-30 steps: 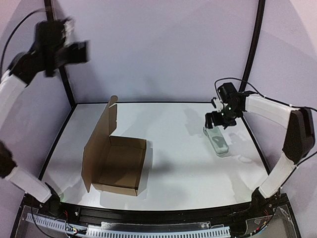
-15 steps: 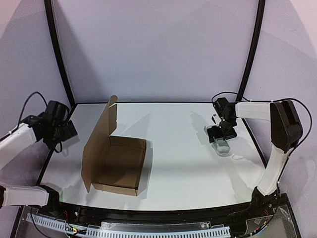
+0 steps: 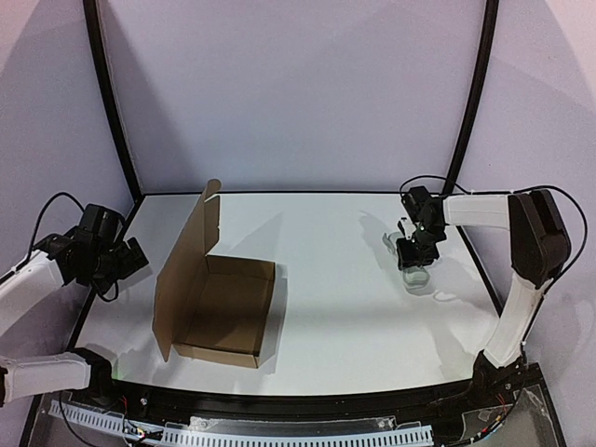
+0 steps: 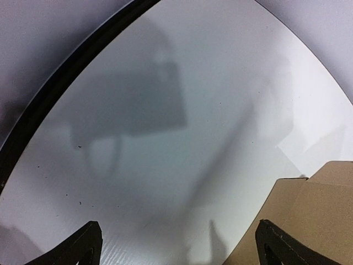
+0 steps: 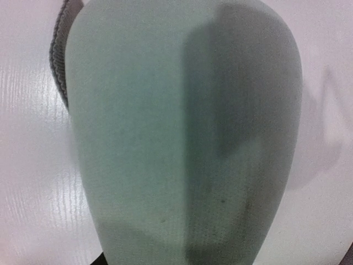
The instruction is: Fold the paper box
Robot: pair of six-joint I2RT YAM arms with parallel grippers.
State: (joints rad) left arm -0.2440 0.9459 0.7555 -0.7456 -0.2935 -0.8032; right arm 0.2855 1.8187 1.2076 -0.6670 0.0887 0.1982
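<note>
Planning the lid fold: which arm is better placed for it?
Likely left: the left end effector, open, is near the paper box's upright lid; the right end effector is far off, over the case.

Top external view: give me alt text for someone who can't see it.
A brown paper box sits open on the white table, left of centre, its tall lid flap standing upright. The left gripper hovers to the box's left, while the right gripper is low over a small pale green case at right.
</note>
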